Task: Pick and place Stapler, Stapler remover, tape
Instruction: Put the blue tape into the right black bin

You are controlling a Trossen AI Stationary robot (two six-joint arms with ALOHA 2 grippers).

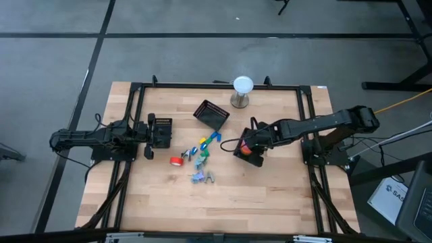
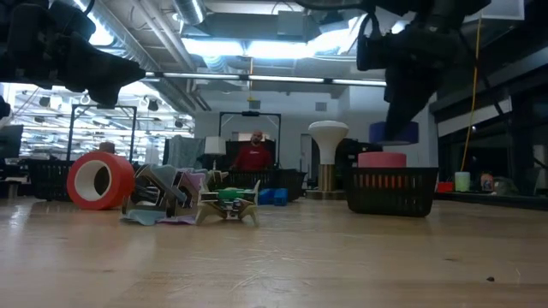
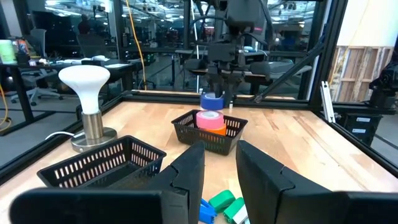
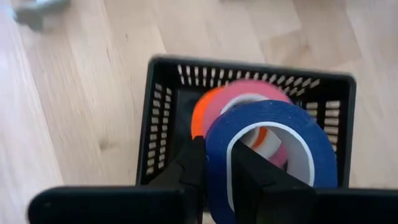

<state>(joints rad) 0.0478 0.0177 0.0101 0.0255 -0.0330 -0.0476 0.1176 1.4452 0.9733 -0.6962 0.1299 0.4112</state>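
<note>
My right gripper (image 1: 251, 143) is shut on a blue tape roll (image 4: 273, 121) just above a small black basket (image 4: 158, 118). The basket holds a pink roll (image 3: 210, 117) and an orange roll (image 4: 200, 118). A red tape roll (image 1: 176, 160) stands on its edge on the table, beside small blue and green blocky items (image 1: 204, 146) and claw-shaped removers (image 1: 202, 177). My left gripper (image 3: 221, 168) is open and empty at the table's left, level above the table, pointing toward the baskets. My right gripper pinches the blue roll's ring wall (image 4: 217, 163), with one finger inside the hole and one outside. The fingers come from above, pointing down. The roll hangs below the fingers, clear of the basket, over the pink and orange rolls.
A second black basket (image 1: 211, 115) stands upright at the far middle. A white-topped lamp (image 1: 241, 91) stands behind it. A black frame (image 1: 135, 101) rims the table. Bare wood lies along the near edge. A person in red (image 2: 255, 156) shows far behind the table.
</note>
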